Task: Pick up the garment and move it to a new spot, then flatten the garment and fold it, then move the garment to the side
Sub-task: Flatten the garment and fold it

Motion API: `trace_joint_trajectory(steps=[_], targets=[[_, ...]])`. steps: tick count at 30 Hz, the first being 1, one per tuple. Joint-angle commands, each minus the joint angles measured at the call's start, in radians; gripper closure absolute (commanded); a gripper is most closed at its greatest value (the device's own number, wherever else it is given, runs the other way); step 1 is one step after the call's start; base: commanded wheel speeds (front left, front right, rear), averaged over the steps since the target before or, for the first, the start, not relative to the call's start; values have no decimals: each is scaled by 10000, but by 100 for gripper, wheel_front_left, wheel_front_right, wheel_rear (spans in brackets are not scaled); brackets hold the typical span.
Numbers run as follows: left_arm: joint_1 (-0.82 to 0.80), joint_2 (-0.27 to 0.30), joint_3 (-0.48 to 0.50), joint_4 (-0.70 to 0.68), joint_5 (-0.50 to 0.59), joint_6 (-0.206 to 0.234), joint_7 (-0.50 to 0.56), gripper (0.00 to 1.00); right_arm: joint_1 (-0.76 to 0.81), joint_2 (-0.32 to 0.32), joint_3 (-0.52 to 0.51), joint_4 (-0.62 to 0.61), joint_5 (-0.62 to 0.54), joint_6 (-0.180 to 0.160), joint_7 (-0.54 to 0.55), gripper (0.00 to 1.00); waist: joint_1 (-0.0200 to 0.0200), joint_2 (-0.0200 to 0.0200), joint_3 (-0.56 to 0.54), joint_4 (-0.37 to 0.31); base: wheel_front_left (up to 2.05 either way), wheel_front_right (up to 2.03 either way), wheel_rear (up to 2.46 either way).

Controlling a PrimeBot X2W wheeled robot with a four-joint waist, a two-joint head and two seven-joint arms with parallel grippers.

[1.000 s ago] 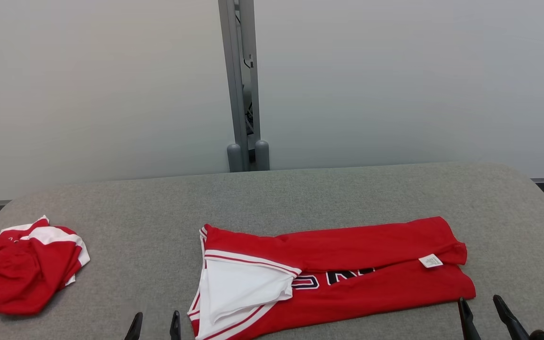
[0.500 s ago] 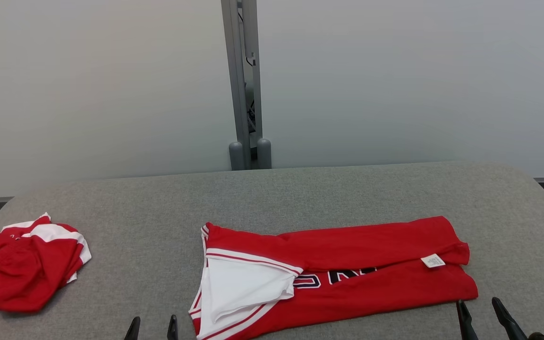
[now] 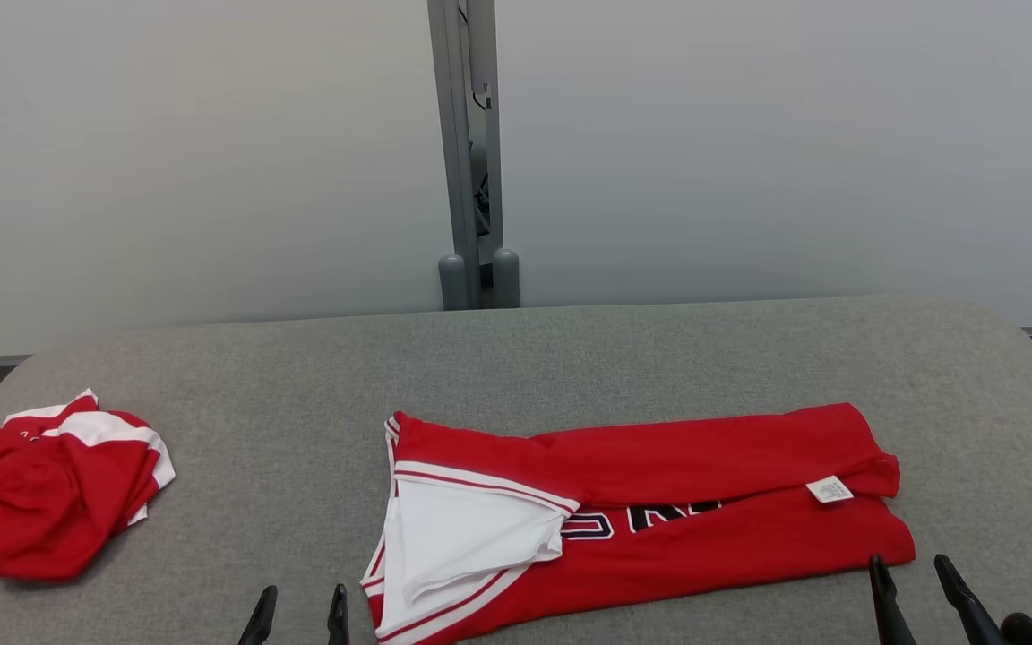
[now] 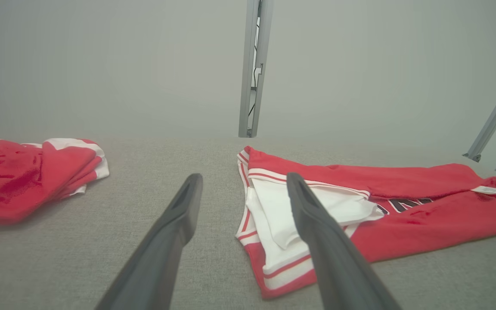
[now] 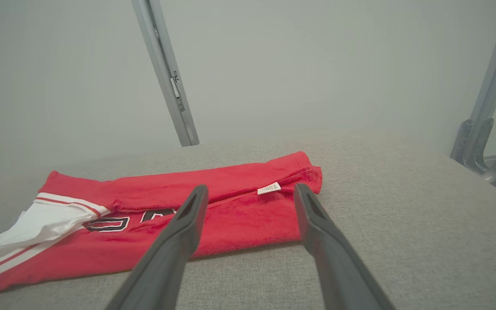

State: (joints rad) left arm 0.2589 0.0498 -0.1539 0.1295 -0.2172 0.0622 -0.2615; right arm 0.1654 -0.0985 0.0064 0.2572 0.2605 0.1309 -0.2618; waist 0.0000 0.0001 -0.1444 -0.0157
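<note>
The garment (image 3: 704, 537) is a red jersey with white trim and dark letters, folded into a long band on the grey table (image 3: 570, 358). A white inner panel (image 3: 471, 546) shows at its left end and a small label (image 3: 829, 489) near its right end. My left gripper (image 3: 299, 598) is open just left of the garment's near left corner, apart from it. At the garment's near right corner my right gripper (image 3: 910, 569) is open and holds nothing. In the left wrist view the left gripper (image 4: 241, 178) points at the white panel (image 4: 274, 206). The right gripper (image 5: 250, 189) frames the label end (image 5: 269, 188).
A second red and white garment (image 3: 50, 488) lies crumpled at the table's far left, also in the left wrist view (image 4: 20, 172). A grey post (image 3: 471, 152) stands behind the table against a pale wall. More metal frame posts (image 5: 485, 107) rise at the right.
The whole head picture has shifted a little, so the camera has moved. The garment lies as before and both grippers stay open at the table's near edge.
</note>
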Motion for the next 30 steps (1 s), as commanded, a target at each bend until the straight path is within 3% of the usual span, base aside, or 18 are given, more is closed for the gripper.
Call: trace_joint_trajectory(steps=[1, 7, 18, 30], targets=[[-211, 24, -40, -40, 57, -77, -38, 0, -333, -68, 3, 331, 194, -4, -55, 0, 0, -1, 102, -1, 0, 0, 0], [-540, 26, -336, -200, 252, -192, -39, 0, -2103, -182, -287, 2520, 1161, -2, 45, 0, 0, -1, 552, 103, 0, 0, 0], [-1246, 26, -737, -458, 615, -478, -37, 0, -5126, -650, -513, 5846, 2243, -4, 1212, 0, 0, -1, 1606, 430, 0, 0, 0], [-2103, 27, -1096, -626, 878, -780, -39, 0, -6908, -1169, -521, 7964, 2549, -4, 1731, 0, 0, -1, 2845, 567, 0, 0, 0]])
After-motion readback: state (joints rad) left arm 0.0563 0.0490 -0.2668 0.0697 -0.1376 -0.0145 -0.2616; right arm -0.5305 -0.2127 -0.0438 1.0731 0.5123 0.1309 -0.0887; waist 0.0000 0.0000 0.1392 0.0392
